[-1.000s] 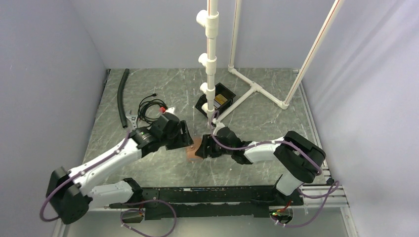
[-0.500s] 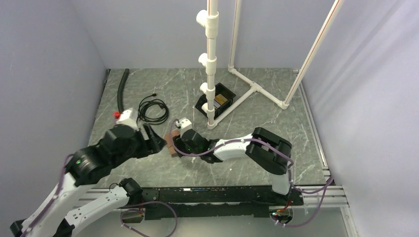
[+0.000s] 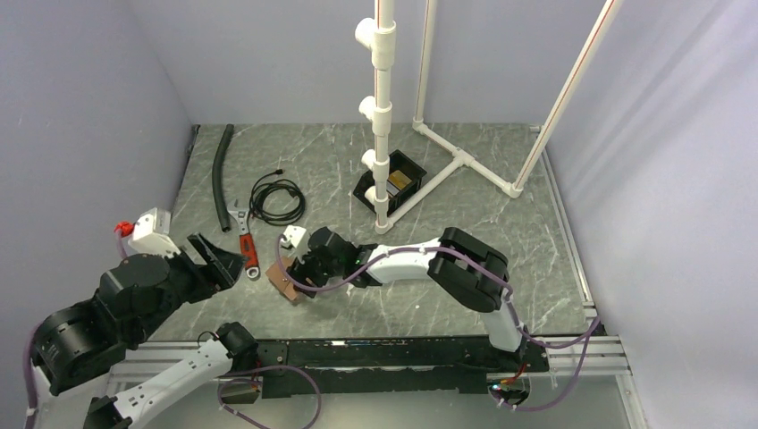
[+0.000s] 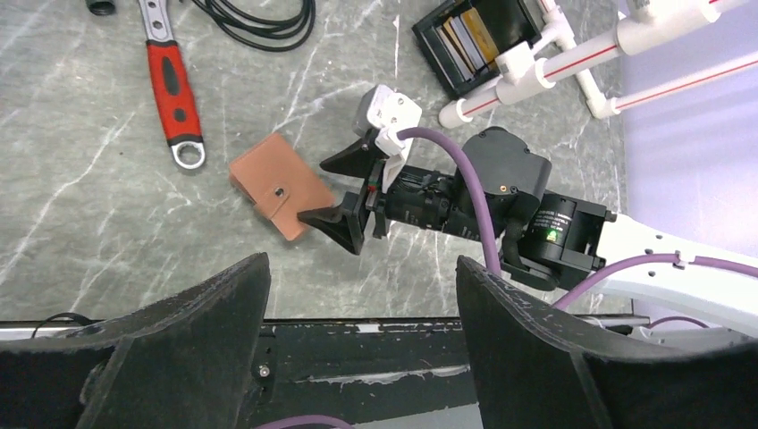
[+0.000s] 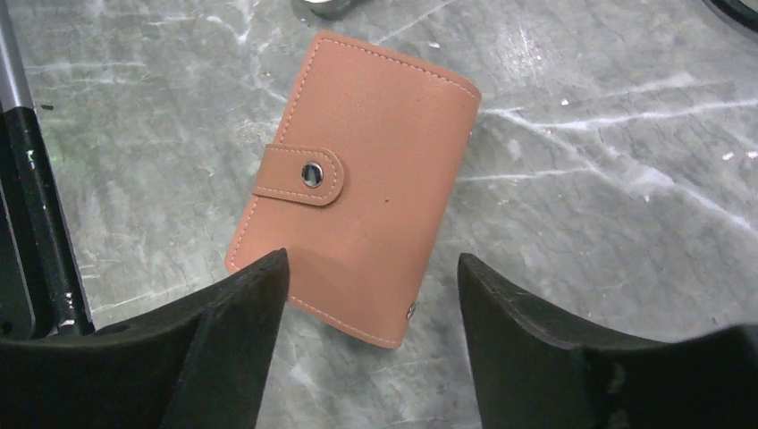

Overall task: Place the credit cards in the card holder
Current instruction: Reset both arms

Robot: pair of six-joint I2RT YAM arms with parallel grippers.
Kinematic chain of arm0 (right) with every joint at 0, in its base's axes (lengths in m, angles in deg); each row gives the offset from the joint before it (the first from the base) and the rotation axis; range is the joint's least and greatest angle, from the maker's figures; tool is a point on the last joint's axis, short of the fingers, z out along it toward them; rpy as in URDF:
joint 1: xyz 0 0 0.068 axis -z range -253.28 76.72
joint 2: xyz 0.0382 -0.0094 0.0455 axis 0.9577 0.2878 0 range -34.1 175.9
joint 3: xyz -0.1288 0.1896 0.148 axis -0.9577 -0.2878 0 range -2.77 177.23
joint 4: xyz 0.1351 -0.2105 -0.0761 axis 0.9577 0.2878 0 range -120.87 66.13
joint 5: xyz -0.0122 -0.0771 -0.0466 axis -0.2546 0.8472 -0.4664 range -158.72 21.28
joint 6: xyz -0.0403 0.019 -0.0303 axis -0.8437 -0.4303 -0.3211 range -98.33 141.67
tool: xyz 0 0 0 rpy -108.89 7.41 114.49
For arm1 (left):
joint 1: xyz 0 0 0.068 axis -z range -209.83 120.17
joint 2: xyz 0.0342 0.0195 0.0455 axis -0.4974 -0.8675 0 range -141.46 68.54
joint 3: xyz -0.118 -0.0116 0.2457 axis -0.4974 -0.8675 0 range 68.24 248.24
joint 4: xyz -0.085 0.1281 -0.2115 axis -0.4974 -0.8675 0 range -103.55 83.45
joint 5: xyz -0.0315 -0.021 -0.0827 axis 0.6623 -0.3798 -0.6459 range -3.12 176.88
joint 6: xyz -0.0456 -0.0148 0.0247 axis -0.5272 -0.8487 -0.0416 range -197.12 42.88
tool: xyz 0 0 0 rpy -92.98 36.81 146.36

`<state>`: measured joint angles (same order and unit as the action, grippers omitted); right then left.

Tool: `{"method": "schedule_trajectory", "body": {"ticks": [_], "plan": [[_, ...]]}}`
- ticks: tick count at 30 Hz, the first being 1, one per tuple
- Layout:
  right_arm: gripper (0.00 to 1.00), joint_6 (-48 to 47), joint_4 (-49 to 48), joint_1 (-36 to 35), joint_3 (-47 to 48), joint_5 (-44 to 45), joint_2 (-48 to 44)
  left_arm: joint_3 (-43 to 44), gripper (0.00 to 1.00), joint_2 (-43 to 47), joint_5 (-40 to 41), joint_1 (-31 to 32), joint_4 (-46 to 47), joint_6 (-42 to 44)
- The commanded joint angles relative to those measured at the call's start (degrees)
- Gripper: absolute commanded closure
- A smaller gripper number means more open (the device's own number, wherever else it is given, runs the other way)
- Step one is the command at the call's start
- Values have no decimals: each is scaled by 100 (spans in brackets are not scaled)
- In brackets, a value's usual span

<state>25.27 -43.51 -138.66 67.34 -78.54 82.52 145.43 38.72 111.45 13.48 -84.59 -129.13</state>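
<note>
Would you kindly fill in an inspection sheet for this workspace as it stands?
Surface: grey marbled table, flat.
Job's things: card holder closed, snapped, lying flat; cards stand in the black box.
Clutter: red-handled wrench, black hose.
Grippers: left gripper open, empty; right gripper open at the holder's edge.
Cables: coiled black cable.
Surroundings: white pipe frame, plain walls.

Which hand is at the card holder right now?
The right hand: open, it frames one end of the closed tan card holder. The left hand, also open, stands apart, touching nothing.
</note>
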Motion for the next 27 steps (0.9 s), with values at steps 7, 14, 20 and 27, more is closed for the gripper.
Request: {"method": "schedule_trajectory", "body": {"ticks": [7,14,20,27], "plan": [[6,992,2956,-54,934,2262,-1666,872,13,-200,441,26,-32,421],[0,1336,4903,-106,768,3961,-4688,2079,3,-636,592,128,580,1368],[0,594,5678,-122,1893,5312,-6070,2058,1,-865,666,208,1628,2311],[0,-286,4769,-117,2166,5589,-7076,2574,1,-1303,765,246,1847,2667]]}}
